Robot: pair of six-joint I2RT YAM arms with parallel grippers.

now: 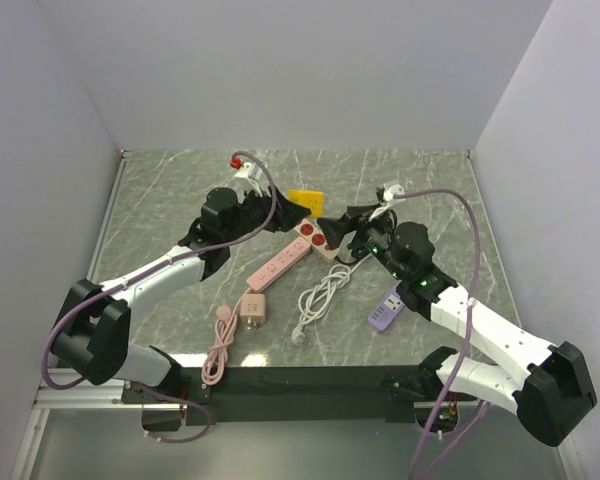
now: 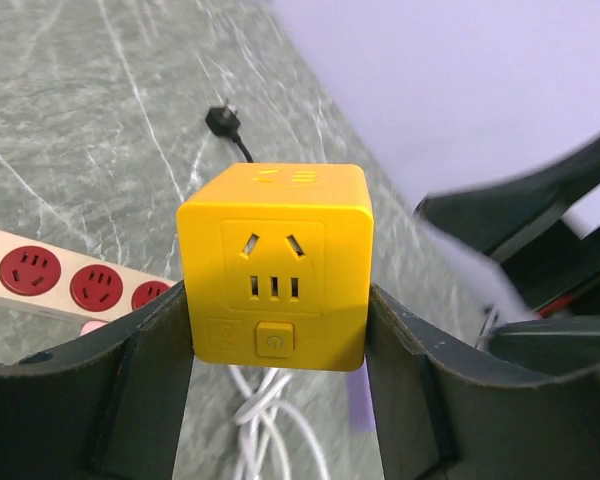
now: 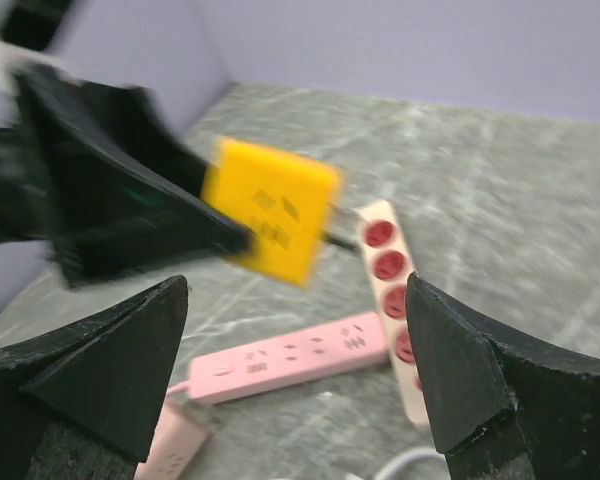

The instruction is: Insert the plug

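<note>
The plug is a bright-yellow cube (image 2: pixel 273 265) with sockets and a button on the face I see. My left gripper (image 2: pixel 275 305) is shut on its two sides and holds it above the table, near a beige power strip with red sockets (image 2: pixel 70 285). From above, the plug (image 1: pixel 305 201) hangs just behind that strip (image 1: pixel 315 237). My right gripper (image 3: pixel 295 345) is open and empty. It looks at the plug (image 3: pixel 270 220), the beige strip (image 3: pixel 390 290) and a pink power strip (image 3: pixel 280 360). From above, the right gripper (image 1: pixel 348 235) is just right of the beige strip.
A pink power strip (image 1: pixel 280 265) lies left of the beige one, its pink cord and adapter (image 1: pixel 254 308) toward the front. A coiled white cable (image 1: pixel 320 293) and a purple power strip (image 1: pixel 385 308) lie near the right arm. A black plug (image 2: pixel 223 120) lies farther back.
</note>
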